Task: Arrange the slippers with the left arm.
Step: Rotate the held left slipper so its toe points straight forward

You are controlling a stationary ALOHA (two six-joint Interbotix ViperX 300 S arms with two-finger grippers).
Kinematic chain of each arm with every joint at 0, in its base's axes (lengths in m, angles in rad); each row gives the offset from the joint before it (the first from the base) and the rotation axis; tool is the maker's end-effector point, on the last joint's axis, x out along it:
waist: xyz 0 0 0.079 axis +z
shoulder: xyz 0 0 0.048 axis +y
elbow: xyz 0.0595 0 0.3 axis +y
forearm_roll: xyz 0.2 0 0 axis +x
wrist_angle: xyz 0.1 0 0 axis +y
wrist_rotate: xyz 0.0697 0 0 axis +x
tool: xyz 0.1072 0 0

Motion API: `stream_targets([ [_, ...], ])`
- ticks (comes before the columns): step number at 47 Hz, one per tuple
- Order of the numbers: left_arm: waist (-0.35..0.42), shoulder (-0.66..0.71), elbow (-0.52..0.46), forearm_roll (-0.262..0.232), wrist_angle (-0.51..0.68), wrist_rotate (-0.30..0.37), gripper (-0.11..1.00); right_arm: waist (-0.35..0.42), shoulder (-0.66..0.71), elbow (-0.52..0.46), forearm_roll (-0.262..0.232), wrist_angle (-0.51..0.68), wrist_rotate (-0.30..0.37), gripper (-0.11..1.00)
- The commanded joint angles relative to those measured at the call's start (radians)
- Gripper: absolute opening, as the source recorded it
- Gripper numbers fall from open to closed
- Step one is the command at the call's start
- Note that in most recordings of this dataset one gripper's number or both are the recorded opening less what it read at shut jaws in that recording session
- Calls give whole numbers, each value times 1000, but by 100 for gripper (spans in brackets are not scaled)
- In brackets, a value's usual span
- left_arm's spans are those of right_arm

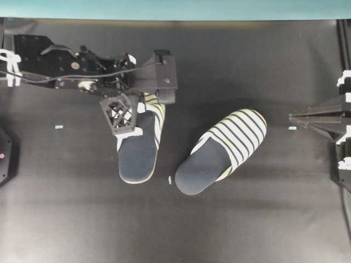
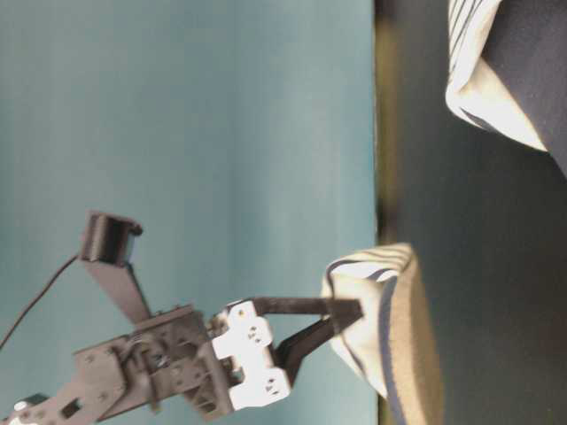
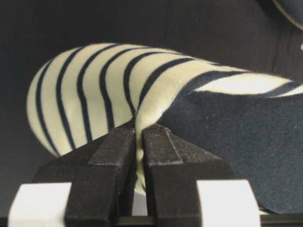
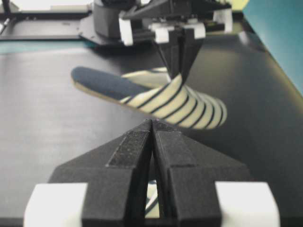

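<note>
While the left gripper pinched the striped upper of the left slipper, jaws clamped on fabric, lifting looked underway; next it needed setting parallel beside the right slipper lying angled on the tabletop.

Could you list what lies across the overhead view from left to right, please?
Left arm → left gripper pinching the left slipper → right slipper → right gripper.
</note>
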State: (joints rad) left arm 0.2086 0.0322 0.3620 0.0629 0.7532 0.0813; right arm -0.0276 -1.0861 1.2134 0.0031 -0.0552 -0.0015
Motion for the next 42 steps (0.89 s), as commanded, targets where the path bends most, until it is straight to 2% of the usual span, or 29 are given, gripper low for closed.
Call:
stream_targets([
  [1, -2, 20, -14, 5, -25, -2, 1, -6, 3, -2, 2, -6, 2, 0],
  [16, -12, 69, -2, 3, -81, -6, 1, -6, -8, 0, 2, -12, 3, 0],
  [28, -54, 103, 12, 5, -84, -11, 1, -6, -9, 5, 2, -14, 5, 0],
  [42, -55, 141, 9, 3, -129, -23, 1, -3, -9, 5, 2, -14, 5, 0],
])
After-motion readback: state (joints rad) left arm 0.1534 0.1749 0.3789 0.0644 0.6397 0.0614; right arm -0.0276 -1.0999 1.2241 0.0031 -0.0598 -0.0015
